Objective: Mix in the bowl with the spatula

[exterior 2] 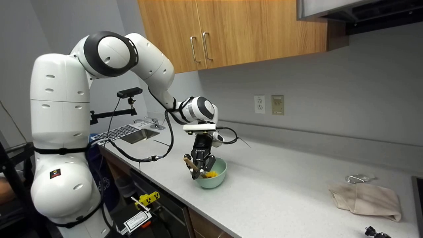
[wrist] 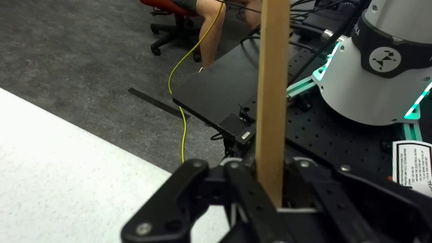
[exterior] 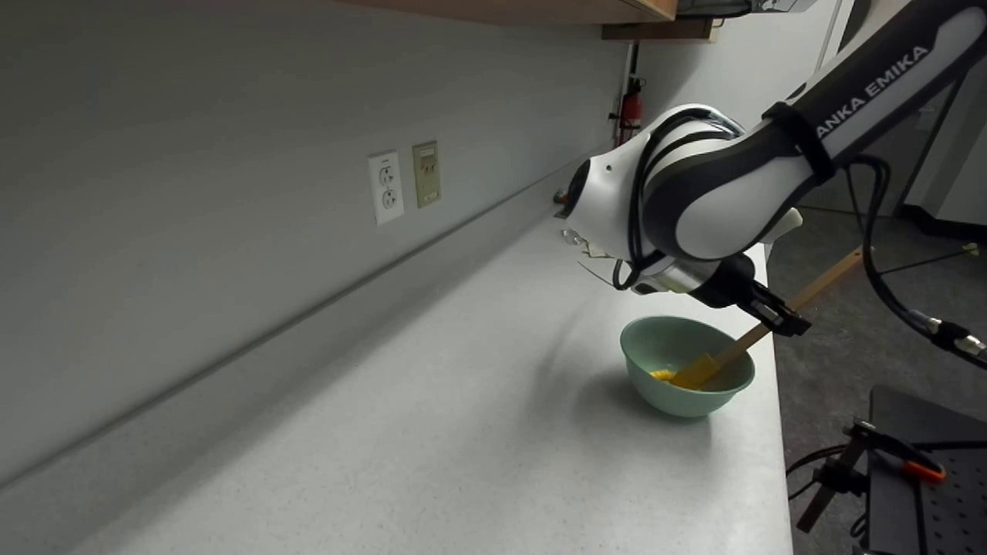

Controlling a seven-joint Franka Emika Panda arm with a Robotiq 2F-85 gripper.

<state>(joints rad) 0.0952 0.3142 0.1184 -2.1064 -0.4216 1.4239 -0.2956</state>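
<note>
Working remotely, I had the gripper (wrist: 270, 165) pinching the spatula (exterior: 748, 341) by its wooden handle. In an exterior view it slanted up to the right, its yellow head inside the bowl (exterior: 678, 402) near the counter's (exterior: 463, 432) right edge, beside yellow bits (exterior: 661, 375).

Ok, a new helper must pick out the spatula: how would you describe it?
Start at the long pale counter and find the green bowl near its edge. The spatula slants out of that bowl, yellow head down, its handle between black fingers. Its long wooden handle sets it apart from the round bowl and the yellow stuff inside.
</note>
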